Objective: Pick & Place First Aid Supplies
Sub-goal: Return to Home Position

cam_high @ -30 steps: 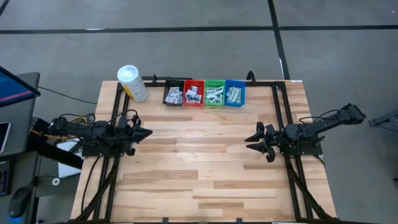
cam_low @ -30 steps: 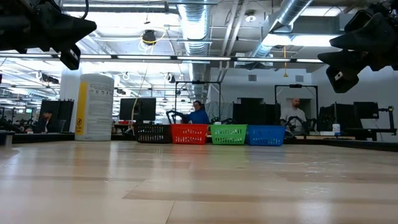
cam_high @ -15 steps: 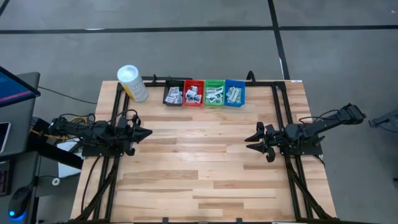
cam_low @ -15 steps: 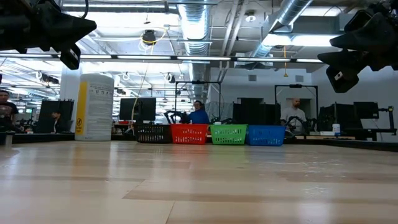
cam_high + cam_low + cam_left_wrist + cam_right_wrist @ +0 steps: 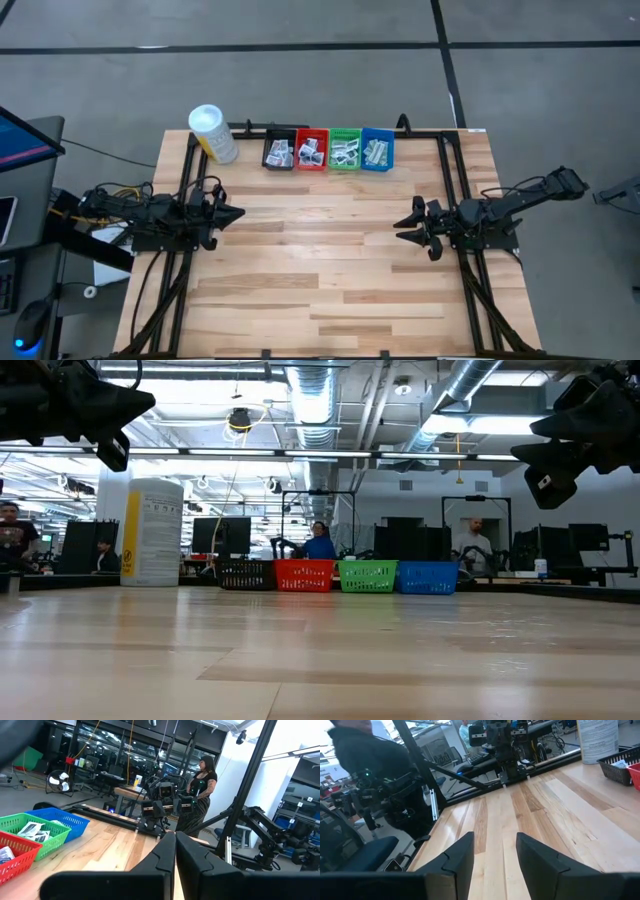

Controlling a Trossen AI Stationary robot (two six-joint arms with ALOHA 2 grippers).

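Both sides look parked: left gripper [image 5: 236,213] narrow at nine o'clock, right gripper [image 5: 400,226] wide at three; settle home gently.

You have both arms parked over the wooden table [image 5: 330,270], each near its own side edge. The left gripper [image 5: 236,213] points toward the table's middle with its fingers drawn to a single tip. The right gripper [image 5: 400,229] faces it from the opposite edge with its fingers spread. Both are empty and well apart. Along the far edge four small bins stand in a tight row: the black bin [image 5: 267,158], red bin [image 5: 312,165], green bin [image 5: 345,166] and blue bin [image 5: 378,166]. Each holds white first aid packets [image 5: 376,150]. Just beside the black bin, toward the far left corner, stands a white bottle [image 5: 214,135] with a white cap.
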